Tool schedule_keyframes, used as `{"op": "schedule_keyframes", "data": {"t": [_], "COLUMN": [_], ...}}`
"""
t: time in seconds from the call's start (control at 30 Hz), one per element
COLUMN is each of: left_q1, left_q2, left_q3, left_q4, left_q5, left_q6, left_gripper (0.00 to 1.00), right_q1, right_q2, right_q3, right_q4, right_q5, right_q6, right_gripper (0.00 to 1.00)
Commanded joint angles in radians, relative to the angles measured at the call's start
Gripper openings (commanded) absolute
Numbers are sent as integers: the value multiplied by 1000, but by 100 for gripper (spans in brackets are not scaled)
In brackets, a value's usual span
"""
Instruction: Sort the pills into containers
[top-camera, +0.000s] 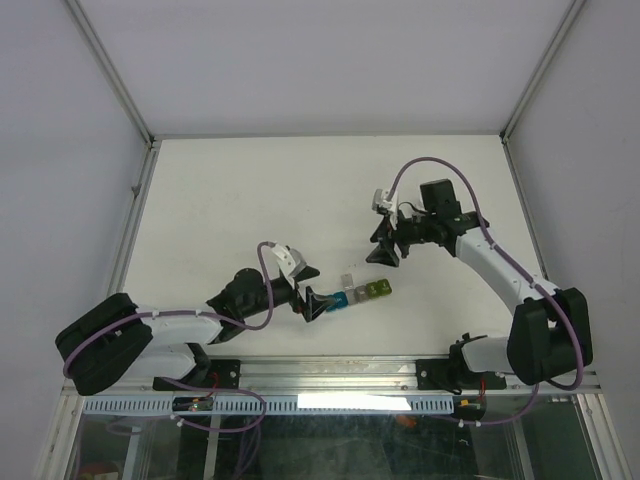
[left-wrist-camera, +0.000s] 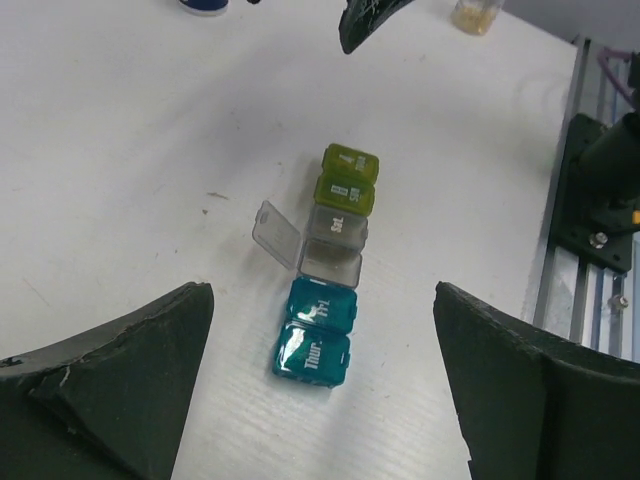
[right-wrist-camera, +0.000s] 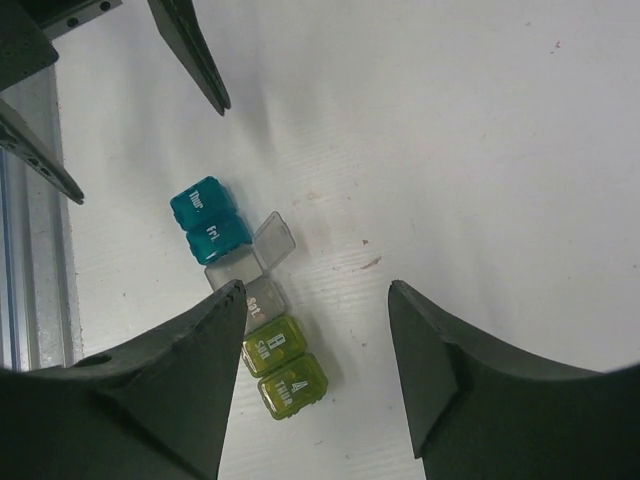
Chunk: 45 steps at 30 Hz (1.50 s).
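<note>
The containers (top-camera: 360, 292) are lying on the desk (top-camera: 250, 200) just ahead of the left end effector (top-camera: 322, 304), long axis running away from it. The right end effector (top-camera: 383, 250) is hovering farther off. Both are gaping apart.

White table (top-camera: 250, 200), aluminium rail (top-camera: 340, 372) along its near edge, pale walls (top-camera: 320, 60) behind.

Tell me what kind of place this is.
Likely a robotics lab test cell: a white table boxed in by plain white panels, a left arm and right arm bolted to an aluminium rail, and a small pill organiser between them.
</note>
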Motion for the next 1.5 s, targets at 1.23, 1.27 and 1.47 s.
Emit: {"op": "schedule_keyframes", "data": {"t": [1.23, 1.27, 1.47], "left_q1": [23, 23, 23], "left_q2": [-163, -156, -118], "left_q3": [210, 206, 200], "left_q4": [-96, -96, -92], "left_q5": [92, 89, 101], "left_q6": [-445, -447, -467], "left_gripper": [99, 99, 99], "right_q1": [-1324, -1326, -1325], "right_q2": [-19, -20, -41], "right_q3": [211, 199, 170], "right_q4": [-646, -628, -574], "right_q5": [254, 264, 274], "right_q6": [-682, -682, -667], "right_gripper": [79, 79, 78]}}
